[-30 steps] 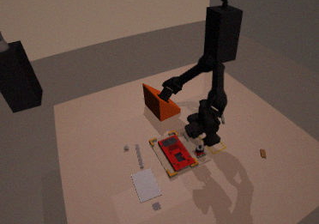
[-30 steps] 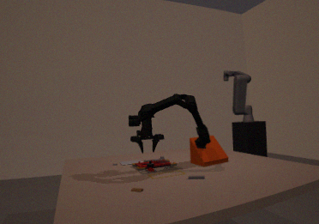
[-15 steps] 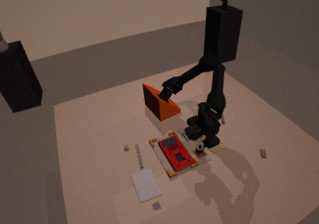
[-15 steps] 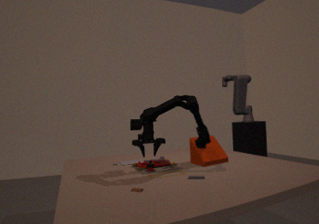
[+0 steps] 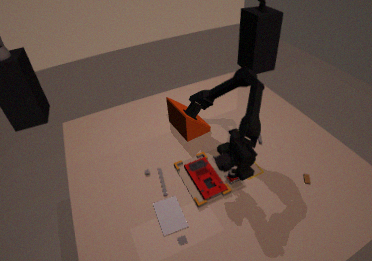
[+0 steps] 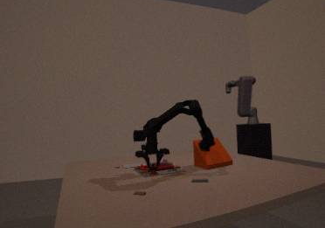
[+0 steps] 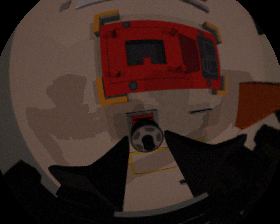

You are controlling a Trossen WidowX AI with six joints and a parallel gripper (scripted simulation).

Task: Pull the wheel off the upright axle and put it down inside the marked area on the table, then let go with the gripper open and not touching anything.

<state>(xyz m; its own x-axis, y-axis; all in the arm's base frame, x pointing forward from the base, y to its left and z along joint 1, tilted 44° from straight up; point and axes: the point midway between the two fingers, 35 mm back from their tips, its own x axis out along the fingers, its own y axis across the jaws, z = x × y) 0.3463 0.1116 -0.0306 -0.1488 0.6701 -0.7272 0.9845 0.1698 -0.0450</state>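
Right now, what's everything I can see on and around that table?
Red board: one, red with dark patches, mid-table in a yellow-cornered frame.
Wheel: one, pale with dark marks, beside the red board, between the fingers.
Wedge: one, orange, behind the board.
Sheet: one, pale grey, near front.
Small block: one, tan, table's right side.
Dark boxes: two, black, off the table.
Second arm: one, grey, on a box.
Fingers: two, black, closing around the wheel.

The black arm rises from the orange wedge base (image 6: 212, 156), bends at a high elbow and reaches down, its gripper (image 6: 153, 166) pointing straight downward, fingers partly spread and holding nothing.
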